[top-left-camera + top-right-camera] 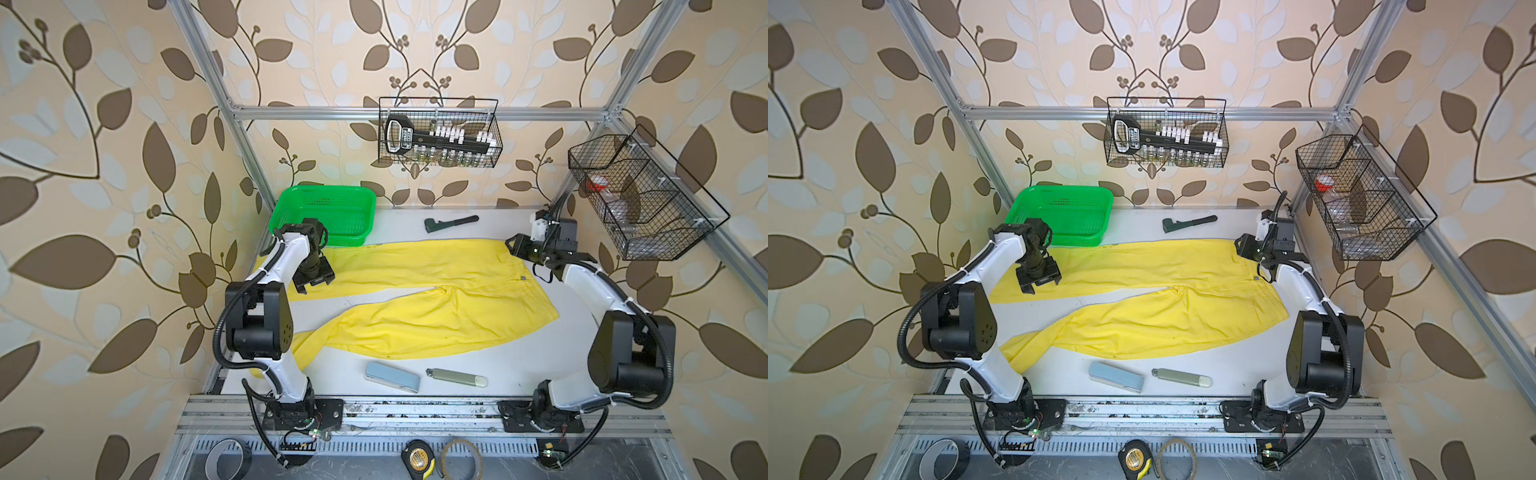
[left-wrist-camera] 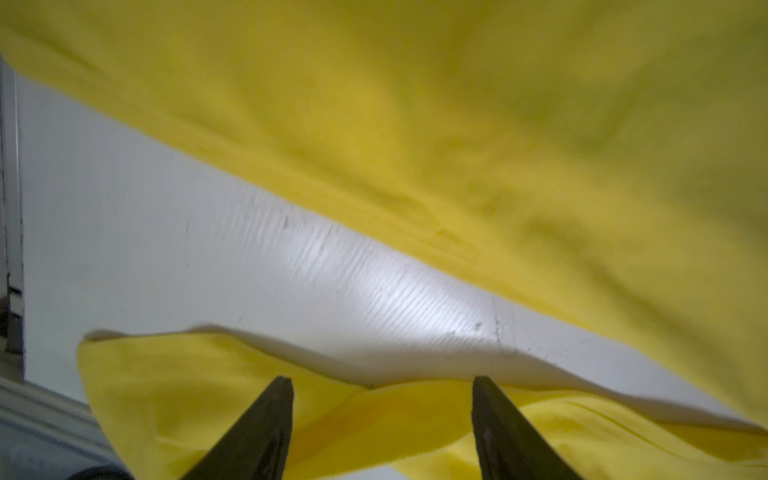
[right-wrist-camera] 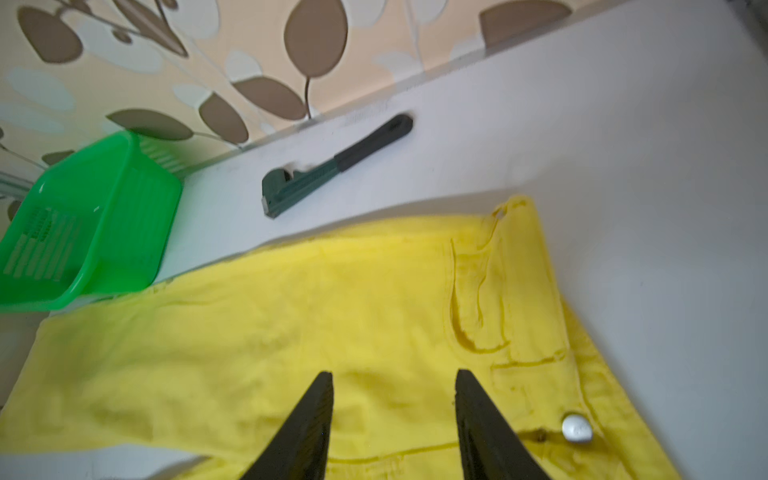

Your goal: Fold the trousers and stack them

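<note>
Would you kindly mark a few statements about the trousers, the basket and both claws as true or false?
1. The trousers lie unfolded on the table. True.
2. The trousers sit inside the green basket. False: the green basket holds no trousers.
3. The right claw is shut on the trousers. False: the right claw is open, holding nothing.
4. A wrench lies beyond the trousers, near the back wall. True.
5. The left claw is open above a trouser leg. True.

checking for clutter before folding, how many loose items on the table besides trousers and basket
3: a wrench behind the trousers, a blue case and a pale tube in front. More may hide underneath.
</note>
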You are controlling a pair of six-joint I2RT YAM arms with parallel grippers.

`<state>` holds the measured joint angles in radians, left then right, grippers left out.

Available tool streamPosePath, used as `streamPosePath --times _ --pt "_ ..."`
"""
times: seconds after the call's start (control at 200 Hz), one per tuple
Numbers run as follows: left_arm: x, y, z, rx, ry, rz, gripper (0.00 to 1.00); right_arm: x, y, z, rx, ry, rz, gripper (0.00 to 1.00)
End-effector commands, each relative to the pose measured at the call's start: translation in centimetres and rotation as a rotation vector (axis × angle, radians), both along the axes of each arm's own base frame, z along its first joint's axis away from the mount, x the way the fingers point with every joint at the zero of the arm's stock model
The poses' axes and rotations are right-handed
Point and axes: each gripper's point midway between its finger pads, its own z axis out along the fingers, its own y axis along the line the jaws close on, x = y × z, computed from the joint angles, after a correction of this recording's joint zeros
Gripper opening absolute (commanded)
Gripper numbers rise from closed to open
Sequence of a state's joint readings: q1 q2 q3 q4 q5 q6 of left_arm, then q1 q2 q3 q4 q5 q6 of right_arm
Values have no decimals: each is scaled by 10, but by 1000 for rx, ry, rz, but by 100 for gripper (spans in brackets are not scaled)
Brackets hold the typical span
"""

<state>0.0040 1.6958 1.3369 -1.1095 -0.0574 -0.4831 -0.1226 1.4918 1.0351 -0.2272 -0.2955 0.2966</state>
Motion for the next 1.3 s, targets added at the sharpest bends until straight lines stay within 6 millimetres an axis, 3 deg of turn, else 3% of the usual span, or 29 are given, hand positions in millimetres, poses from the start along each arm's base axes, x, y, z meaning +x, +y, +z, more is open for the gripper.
streamPosePath --times 0.0,0.12,0.22,0.28,0.43,0.59,0.745,0.86,0.97,1.155,1.3 --pt "-52 5 -4 29 123 61 70 -42 30 -32 96 157 24 53" --pt "-78 2 -7 34 152 83 70 -72 56 -47 151 191 44 59" --pt "-85 -13 -2 40 124 54 71 -94 69 -57 179 206 52 60" --pt "-88 -21 -1 46 105 28 72 -107 73 -62 153 225 57 66" --pt "-105 -25 -13 92 135 1 72 -132 76 -73 123 258 79 68" --pt "-108 -16 -34 170 182 -67 73 -146 77 -82 70 283 104 68" --pt "-92 -18 -49 173 189 -113 70 -149 79 -82 53 288 116 68" --pt "-90 -13 -57 199 200 -135 57 -151 80 -81 52 280 117 68" --pt "-82 -12 -53 214 200 -151 40 -155 81 -85 51 290 117 68" --pt "-70 -3 -41 265 194 -170 3 -158 83 -91 49 300 115 68" --pt "-46 5 -25 329 197 -249 4 -158 82 -97 26 312 119 68"
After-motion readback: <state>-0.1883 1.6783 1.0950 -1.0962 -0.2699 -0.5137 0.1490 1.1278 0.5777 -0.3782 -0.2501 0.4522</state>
